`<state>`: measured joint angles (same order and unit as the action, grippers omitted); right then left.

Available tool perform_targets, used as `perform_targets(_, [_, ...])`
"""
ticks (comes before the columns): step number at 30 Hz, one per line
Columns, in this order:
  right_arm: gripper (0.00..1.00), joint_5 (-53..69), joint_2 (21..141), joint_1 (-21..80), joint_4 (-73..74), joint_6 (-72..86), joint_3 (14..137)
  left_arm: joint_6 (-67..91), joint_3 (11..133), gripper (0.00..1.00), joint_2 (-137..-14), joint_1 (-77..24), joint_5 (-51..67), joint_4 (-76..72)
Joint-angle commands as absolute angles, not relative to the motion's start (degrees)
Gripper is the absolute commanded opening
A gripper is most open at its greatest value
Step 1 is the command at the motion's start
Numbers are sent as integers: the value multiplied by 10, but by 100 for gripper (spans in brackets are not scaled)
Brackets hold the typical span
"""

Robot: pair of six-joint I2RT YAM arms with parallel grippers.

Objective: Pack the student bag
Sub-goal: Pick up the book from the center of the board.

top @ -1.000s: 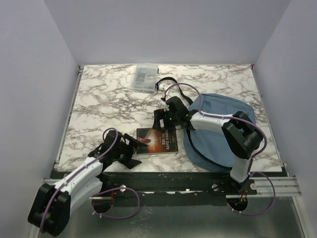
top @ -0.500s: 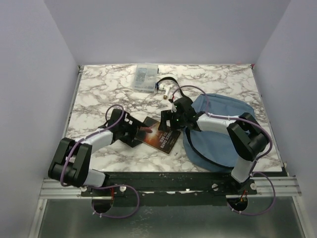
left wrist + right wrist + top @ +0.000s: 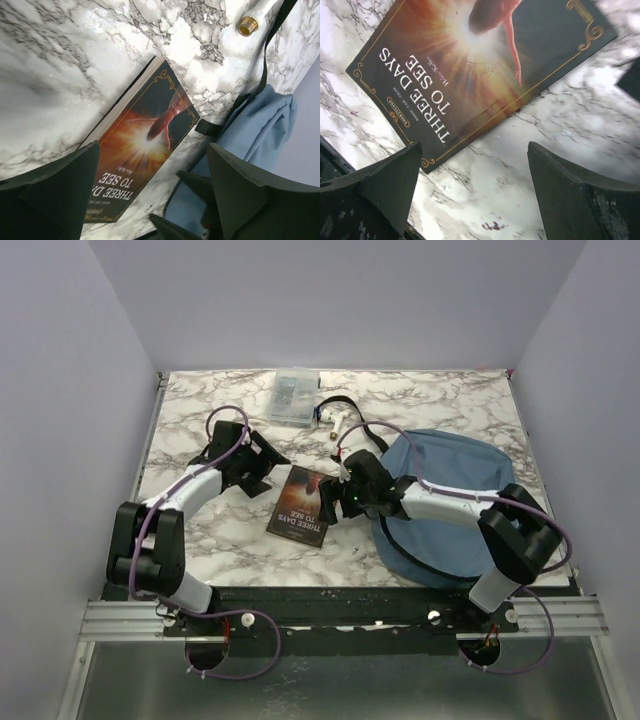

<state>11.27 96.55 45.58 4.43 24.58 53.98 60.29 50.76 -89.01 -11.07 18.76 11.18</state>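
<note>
Bag (image 3: 455, 505) lies flat on the right near part of the table (image 3: 190, 530). Right gripper (image 3: 330, 502) just off bag's left edge, at the right edge of the book (image 3: 298, 508); jaws apart, empty. Left gripper (image 3: 268, 468) left of book, well apart from bag; jaws apart, empty.

**Flanked on Both Sides**

A dark-covered book (image 3: 300, 506) lies flat near the middle of the marble table (image 3: 240, 535). The left gripper (image 3: 262, 464) hangs at its 10 o'clock, the right gripper (image 3: 336, 502) at its 3 o'clock edge (contact unclear). The student bag (image 3: 455, 510) slumps at the table's 4 o'clock; a clear plastic box (image 3: 292, 397) sits at 12.
</note>
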Motion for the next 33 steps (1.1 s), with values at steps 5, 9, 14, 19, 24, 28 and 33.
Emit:
perform_targets(5, [93, -51, 893, 589, -18, 33, 515, 456, 471, 91, -701, -91, 48, 281])
perform_targets(9, [97, -55, 950, 644, -114, -19, 529, 460, 439, 90, -642, -77, 15, 325])
perform_targets(14, [99, -91, 1053, 674, -164, -46, 586, 529, 374, 87, -552, -68, -27, 350])
perform_targets(19, [87, -159, 1125, 690, -231, -83, 595, 522, 352, 87, -516, -67, -29, 357])
perform_targets(24, [48, -226, 1135, 697, -272, -81, 561, 513, 361, 87, -531, -67, -16, 364])
perform_targets(28, [18, -196, 1144, 694, -227, -38, 575, 516, 360, 87, -573, -67, 42, 345])
perform_targets(33, [0, -100, 1141, 676, -211, 50, 584, 518, 340, 88, -618, -67, 157, 261])
